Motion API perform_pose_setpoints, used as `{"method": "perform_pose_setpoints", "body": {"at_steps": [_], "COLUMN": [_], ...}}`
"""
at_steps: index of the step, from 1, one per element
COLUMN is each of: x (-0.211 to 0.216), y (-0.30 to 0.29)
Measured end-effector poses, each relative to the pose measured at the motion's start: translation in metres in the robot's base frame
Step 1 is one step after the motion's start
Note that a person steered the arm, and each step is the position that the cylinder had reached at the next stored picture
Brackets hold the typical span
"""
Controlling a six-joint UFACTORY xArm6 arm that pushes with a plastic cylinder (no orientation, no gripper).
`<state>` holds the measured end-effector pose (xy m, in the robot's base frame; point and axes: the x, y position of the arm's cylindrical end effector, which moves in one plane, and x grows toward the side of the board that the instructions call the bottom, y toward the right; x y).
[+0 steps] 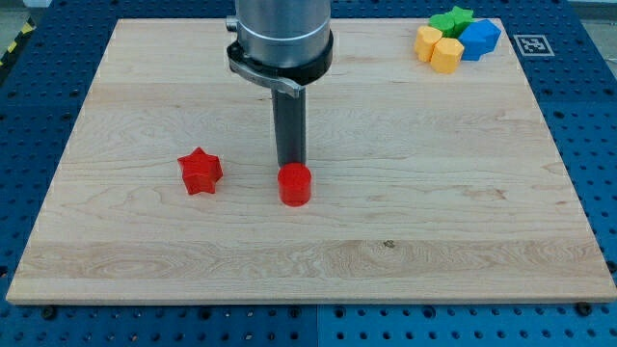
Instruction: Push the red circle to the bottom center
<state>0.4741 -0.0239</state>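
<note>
The red circle [295, 185] sat a little left of the frame's centre, a short glossy cylinder standing upright on the wooden board [318, 260]. My tip [291, 165] stood just behind it, touching or nearly touching its far edge, the dark rod rising straight up into the grey arm housing; there are no fingers to open or close. The red star [200, 171] lay to the left, apart. At the upper right clustered two yellow blocks [437, 48], two blue blocks [479, 38] and two green blocks [451, 19].

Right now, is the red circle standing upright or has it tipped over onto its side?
Upright. The red circle shows its flat round top facing up, resting flat on the board, with my tip right behind it toward the view's top.
</note>
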Motion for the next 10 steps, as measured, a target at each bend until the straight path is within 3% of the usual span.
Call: {"method": "perform_pose_setpoints", "body": {"at_steps": [5, 10], "x": [0.061, 0.082], "y": [-0.037, 0.049]}}
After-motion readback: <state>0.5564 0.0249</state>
